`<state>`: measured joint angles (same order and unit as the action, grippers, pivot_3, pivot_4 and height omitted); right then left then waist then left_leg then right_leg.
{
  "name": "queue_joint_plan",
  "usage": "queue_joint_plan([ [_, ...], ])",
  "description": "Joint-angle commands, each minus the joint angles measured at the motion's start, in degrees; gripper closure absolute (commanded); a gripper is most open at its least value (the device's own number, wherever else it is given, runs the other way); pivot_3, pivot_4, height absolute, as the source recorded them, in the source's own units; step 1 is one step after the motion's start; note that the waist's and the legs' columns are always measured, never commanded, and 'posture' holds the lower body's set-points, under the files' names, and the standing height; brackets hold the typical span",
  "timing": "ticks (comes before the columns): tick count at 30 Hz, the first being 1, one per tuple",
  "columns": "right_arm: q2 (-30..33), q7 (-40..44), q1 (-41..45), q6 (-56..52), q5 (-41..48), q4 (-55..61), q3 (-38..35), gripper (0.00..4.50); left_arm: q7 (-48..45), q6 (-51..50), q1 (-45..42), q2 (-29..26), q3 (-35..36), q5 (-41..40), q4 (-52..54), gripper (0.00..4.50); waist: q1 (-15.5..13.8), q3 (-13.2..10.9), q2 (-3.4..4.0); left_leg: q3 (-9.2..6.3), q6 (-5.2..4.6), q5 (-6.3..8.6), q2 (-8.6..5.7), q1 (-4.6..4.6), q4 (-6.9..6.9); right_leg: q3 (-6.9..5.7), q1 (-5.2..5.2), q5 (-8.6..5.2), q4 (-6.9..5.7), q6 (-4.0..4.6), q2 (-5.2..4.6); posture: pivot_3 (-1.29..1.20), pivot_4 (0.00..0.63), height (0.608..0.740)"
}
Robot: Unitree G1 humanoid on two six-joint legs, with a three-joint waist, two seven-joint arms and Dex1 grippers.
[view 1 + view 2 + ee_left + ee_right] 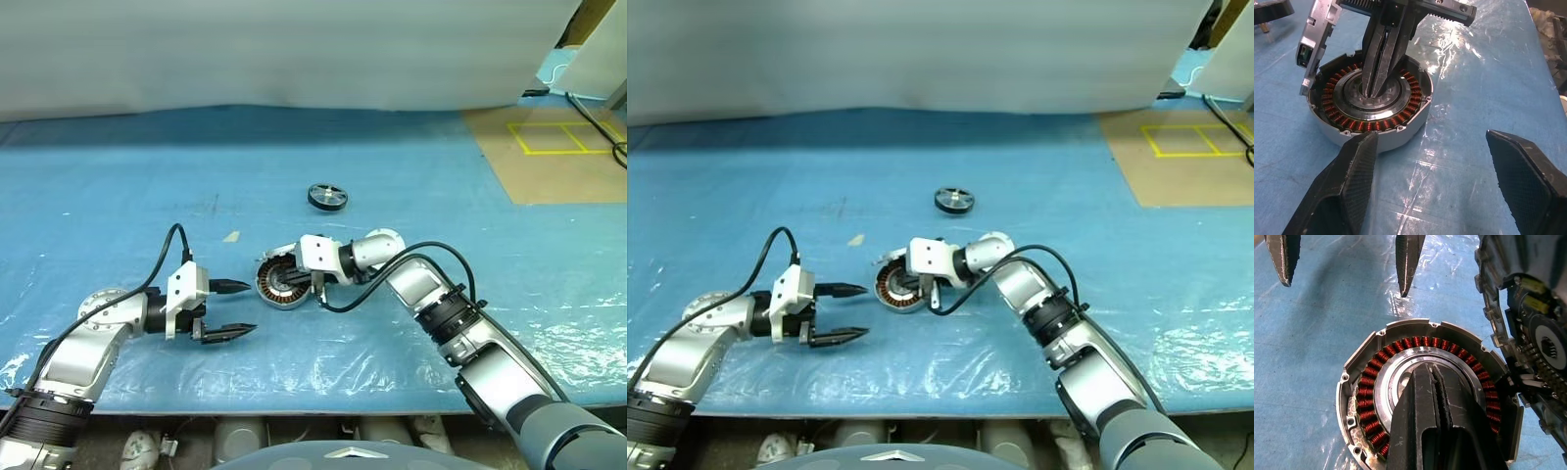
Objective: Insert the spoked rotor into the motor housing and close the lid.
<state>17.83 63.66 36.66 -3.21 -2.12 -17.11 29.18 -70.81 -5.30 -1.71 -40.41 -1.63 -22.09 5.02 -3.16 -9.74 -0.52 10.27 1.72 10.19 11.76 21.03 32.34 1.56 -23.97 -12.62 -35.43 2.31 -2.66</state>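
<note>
On blue sheeting, the grey copper-wound motor housing hosts the closed, empty right gripper; left gripper gapes empty.

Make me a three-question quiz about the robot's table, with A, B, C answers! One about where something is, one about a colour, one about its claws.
1. Where is the spoked rotor?
A. inside the motor housing
B. on the blue sheet beyond the motor housing
C. in the left gripper

2. What colour are the windings in the motor housing?
A. copper-red
B. green
C. white

3. How is the left gripper?
A. shut on the rotor
B. shut, empty
C. open, empty

Answers: 1 B, it lies alone past the housing. 2 A, the wrist views show a copper-red ring. 3 C, its fingers stand apart, holding nothing.
</note>
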Motion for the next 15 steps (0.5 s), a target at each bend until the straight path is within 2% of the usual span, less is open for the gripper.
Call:
queue_joint_plan([
  [1, 1.16, -0.25, -1.88, -3.97, 0.32, -1.1, -1.61, 4.46, 0.49, -0.25, -0.11, -0.15, 0.73, -0.81, 2.02, 0.79, -0.01, 0.0, 0.0, 0.0, 0.0, 0.0, 0.0, 0.01, 0.0, 0.0, 0.0, 0.0, 0.0, 0.0, 0.0, 0.0, 0.15, 0.74],
  [8, 1.85, -0.86, -6.02, -18.16, 11.62, 11.14, -11.65, 4.46, 2.41, -0.26, -2.94, 1.89, 1.05, -1.3, 0.31, 0.79, -0.83, -0.01, 0.01, 0.02, 0.0, 0.0, 0.01, 0.13, -0.03, -0.02, -0.06, 0.0, 0.12, 0.01, 0.01, 0.0, 0.15, 0.74],
  [15, 5.16, -4.54, -11.65, -27.99, 16.42, 23.35, -16.31, 4.46, 0.8, -2.42, -7.73, 3.76, -0.23, -2.95, -1.24, 0.79, -0.83, -0.02, 0.0, 0.03, 0.03, -0.02, 0.0, 0.21, -0.09, -0.03, -0.12, 0.0, 0.19, 0.01, 0.01, 0.0, 0.15, 0.74],
])
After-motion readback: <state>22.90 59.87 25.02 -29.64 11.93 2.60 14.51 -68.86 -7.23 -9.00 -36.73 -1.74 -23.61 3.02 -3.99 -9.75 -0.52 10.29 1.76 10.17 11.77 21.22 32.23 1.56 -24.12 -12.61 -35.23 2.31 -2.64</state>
